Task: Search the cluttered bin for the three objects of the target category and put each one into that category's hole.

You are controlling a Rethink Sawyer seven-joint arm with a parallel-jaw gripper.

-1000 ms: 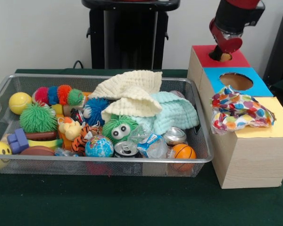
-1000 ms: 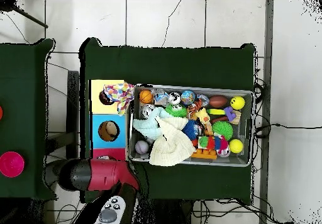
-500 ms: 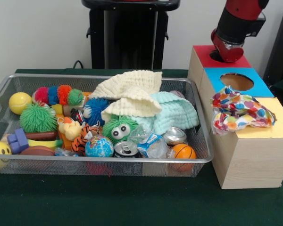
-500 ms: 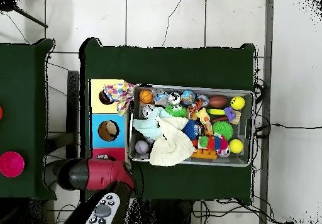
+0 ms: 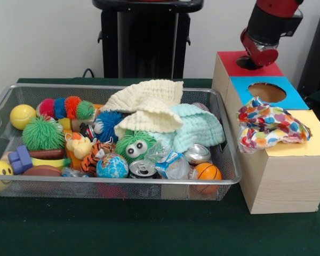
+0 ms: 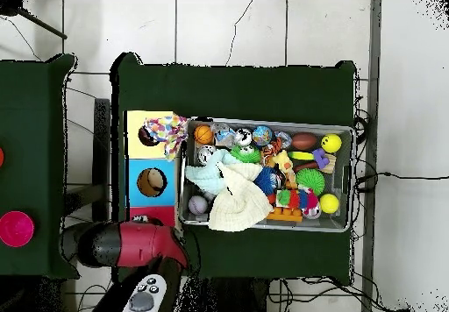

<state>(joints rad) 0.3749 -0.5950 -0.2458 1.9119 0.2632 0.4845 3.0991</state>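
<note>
My gripper (image 5: 258, 53), at the end of the red arm, reaches down into the hole in the red top (image 5: 268, 69) of the wooden box; whether it is open or shut does not show. From overhead the arm (image 6: 131, 243) covers that red section. The blue section's hole (image 5: 266, 92) is uncovered. A polka-dot cloth (image 5: 269, 128) is draped over the yellow section (image 5: 319, 143) and down the box's side. The wire bin (image 5: 122, 182) holds a cream cloth (image 5: 146, 101), a mint cloth (image 5: 200, 128), two cans (image 5: 143, 169), balls and soft toys.
The box (image 6: 151, 181) stands tight against the bin's (image 6: 267, 122) left end in the overhead view. An orange ball (image 5: 207, 172) and a globe ball (image 5: 112, 166) lie at the bin's front. A black stand rises behind the table. Green felt runs in front.
The arm's end has come down a little toward the red hole and shifted slightly right in the front view. Nothing in the bin or on the box has moved.
</note>
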